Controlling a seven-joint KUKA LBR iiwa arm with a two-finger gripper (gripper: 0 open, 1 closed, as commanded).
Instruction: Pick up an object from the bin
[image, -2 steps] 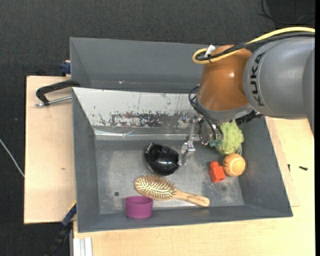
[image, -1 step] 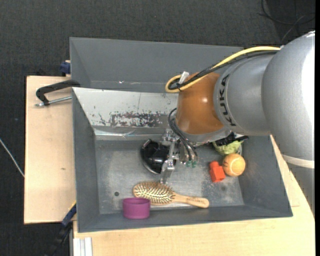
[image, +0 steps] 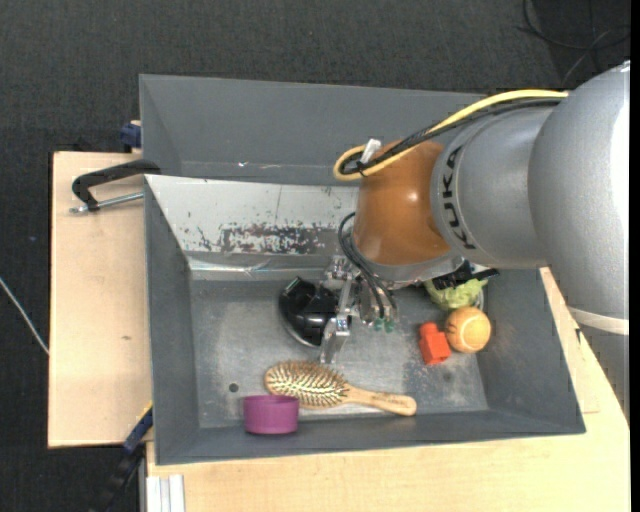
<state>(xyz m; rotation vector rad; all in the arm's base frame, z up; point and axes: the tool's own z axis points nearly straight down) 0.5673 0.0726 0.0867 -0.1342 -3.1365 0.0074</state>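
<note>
Pale wooden boards flank the grey bin. Inside lie a brush, a purple cup, an orange block, an orange ball and a green lump. The gripper hangs just beside a glossy, round black thing mid-bin. Whether it is released or clenched, I cannot tell.

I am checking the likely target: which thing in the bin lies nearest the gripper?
The black rounded thing, right beside the gripper; the wooden hairbrush, purple cup and orange block lie farther off.
</note>
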